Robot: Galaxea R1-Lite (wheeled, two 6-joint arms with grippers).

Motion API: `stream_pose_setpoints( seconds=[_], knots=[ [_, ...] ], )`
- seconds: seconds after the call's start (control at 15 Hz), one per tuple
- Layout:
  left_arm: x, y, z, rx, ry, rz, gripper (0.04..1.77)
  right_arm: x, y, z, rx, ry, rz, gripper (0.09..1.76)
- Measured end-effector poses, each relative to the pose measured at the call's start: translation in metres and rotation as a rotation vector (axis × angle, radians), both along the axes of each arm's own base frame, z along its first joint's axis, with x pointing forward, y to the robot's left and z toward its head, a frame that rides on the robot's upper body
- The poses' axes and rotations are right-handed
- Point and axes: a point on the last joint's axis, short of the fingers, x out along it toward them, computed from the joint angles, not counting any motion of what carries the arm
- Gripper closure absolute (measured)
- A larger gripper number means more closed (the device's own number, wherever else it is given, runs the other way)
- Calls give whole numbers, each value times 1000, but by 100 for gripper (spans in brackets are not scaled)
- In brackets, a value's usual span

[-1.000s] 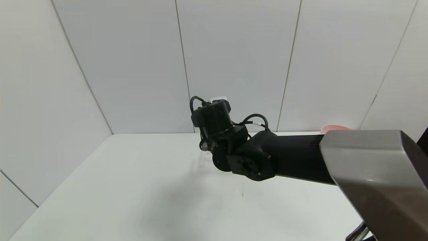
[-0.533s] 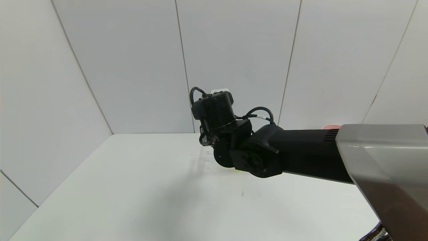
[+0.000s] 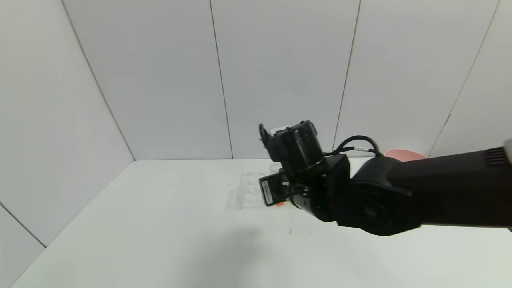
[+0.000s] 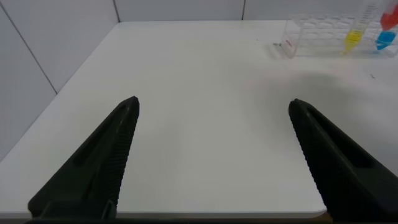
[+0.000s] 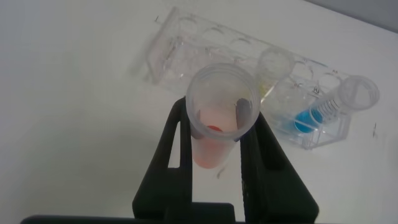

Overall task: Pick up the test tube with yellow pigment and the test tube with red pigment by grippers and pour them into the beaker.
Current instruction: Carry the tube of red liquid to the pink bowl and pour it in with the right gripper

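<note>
My right gripper (image 5: pixel 221 119) is shut on the test tube with red pigment (image 5: pixel 217 146), holding it just under its open mouth, above the table beside the clear tube rack (image 5: pixel 205 50). In the head view only the red bottom of this tube (image 3: pixel 280 203) peeks out below the right wrist. The test tube with yellow pigment (image 4: pixel 353 38) stands in the rack, next to a blue-liquid tube (image 4: pixel 385 40). My left gripper (image 4: pixel 214 106) hangs open and empty over the table's near left part. I cannot make out the beaker.
A pink bowl (image 3: pixel 404 154) sits at the table's far right behind my right arm. The rack (image 3: pixel 248 192) stands mid-table. White wall panels close off the back and left sides.
My right arm has swung to the right and its wrist has turned. The rack, hidden behind it before, now shows, and the red tube's bottom has appeared under the wrist.
</note>
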Motion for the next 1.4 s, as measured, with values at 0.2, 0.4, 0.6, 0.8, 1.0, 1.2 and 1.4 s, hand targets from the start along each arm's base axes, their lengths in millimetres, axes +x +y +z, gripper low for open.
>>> stream_pose_setpoints(
  seconds=[0.2,0.4,0.6,0.8,1.0,1.2,1.4],
  knots=[
    [0,0,0,0,0,0,9,-10,-70,13,-27,52,86,135],
    [0,0,0,0,0,0,9,-8,-145,25,-43,49,96,135],
    [0,0,0,0,0,0,9,-4,-214,36,-59,13,91,135],
    [0,0,0,0,0,0,9,3,-276,40,-103,-41,91,135],
    [0,0,0,0,0,0,9,20,-319,36,-173,-69,57,135],
    [0,0,0,0,0,0,9,44,-347,34,-246,-91,25,135],
    [0,0,0,0,0,0,9,68,-364,30,-298,-77,29,135]
  ],
)
